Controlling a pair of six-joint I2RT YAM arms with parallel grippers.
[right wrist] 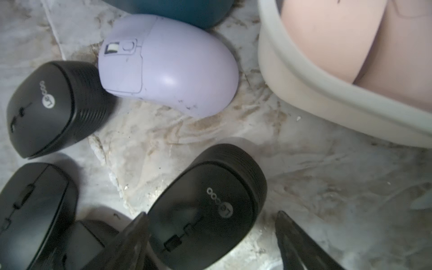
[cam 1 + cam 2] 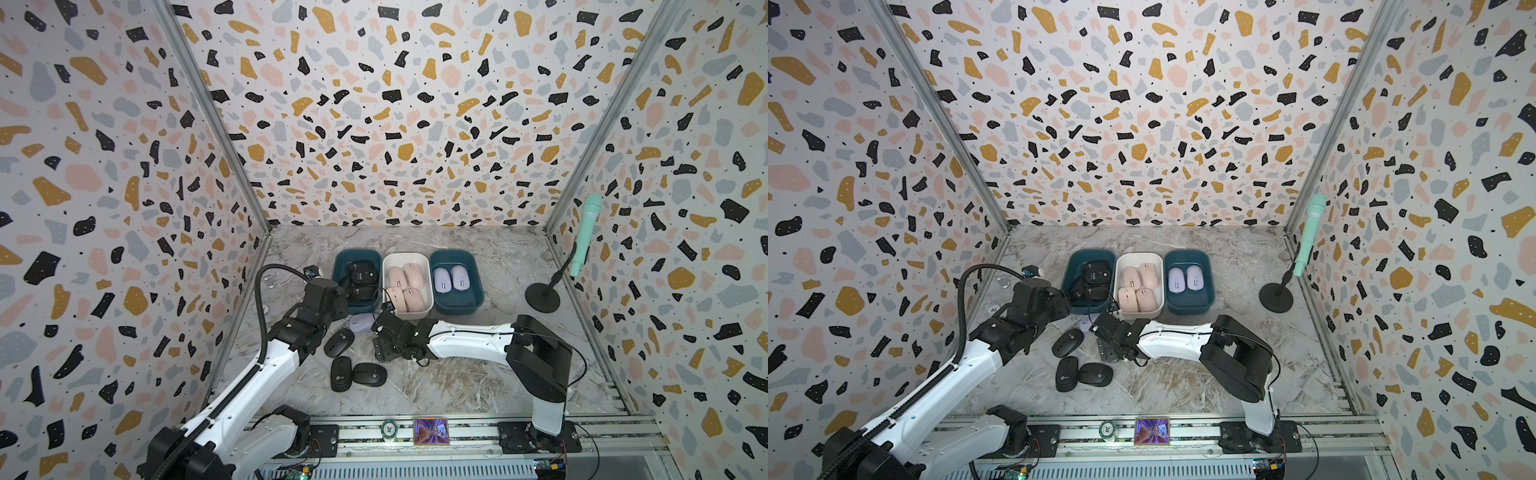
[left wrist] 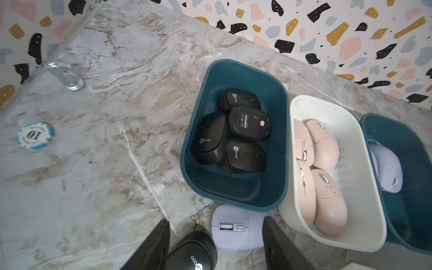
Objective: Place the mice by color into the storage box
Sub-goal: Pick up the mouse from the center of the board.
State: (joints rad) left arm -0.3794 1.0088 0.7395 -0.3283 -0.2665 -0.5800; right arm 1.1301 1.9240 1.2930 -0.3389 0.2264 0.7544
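Three storage boxes stand in a row. A teal box (image 2: 337,266) holds black mice (image 3: 247,124), a white box (image 2: 405,255) holds pink mice (image 3: 325,145), and another teal box (image 2: 473,270) holds lavender mice (image 2: 451,278). On the table in front lie a lavender mouse (image 2: 358,323) and four black mice (image 2: 338,343). My left gripper (image 3: 217,245) is open just before the first teal box, well above the table. My right gripper (image 1: 210,240) is open astride a black mouse (image 1: 208,203) lying on the table.
A mint microphone (image 2: 586,232) on a black stand sits at the right wall. A poker chip (image 3: 35,135) and a metal ring (image 3: 70,79) lie by the left wall. Another chip and a small picture card (image 2: 431,431) sit on the front rail.
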